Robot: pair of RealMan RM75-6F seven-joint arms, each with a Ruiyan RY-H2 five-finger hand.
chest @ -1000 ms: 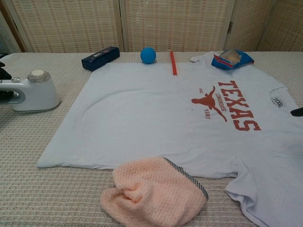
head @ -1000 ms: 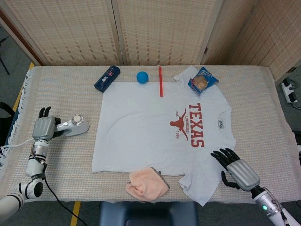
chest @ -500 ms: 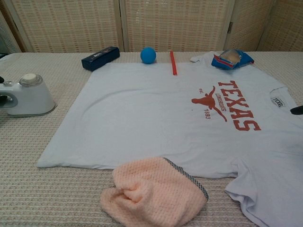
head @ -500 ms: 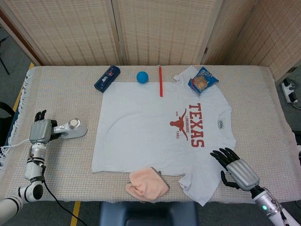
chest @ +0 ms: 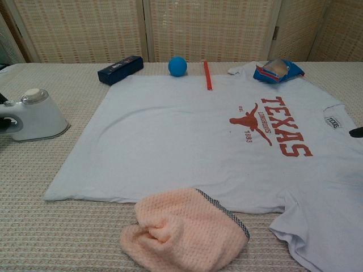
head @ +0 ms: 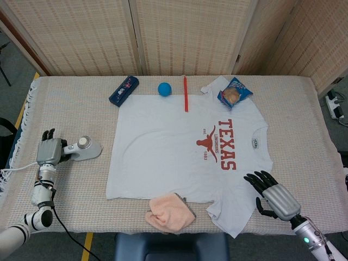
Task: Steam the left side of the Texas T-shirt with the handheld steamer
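Woven table cover [head: 65, 185]; left hand [head: 49, 150] grips handle of steamer [head: 84, 148]: rigid, likely top-heavy. T-shirt [head: 163, 152] limp. Right hand [head: 273, 196] spread, empty.

The T-shirt [chest: 187, 141] carries a dark red chest print, turned sideways to both cameras: the large word "TEXAS" in block letters, and beside it a longhorn steer head with the smaller word "LONGHORNS" running along it. Flanking the steer head are "EST." and the year "1883". At the neckline, on the shirt's right edge in the chest view, a small sewn tag [chest: 332, 122] reads "TEXAS". The dark blue box [chest: 119, 69] at the far side of the surface bears white and red lettering, and the blue snack packet [chest: 277, 71] has printing too, but both are too small to read.
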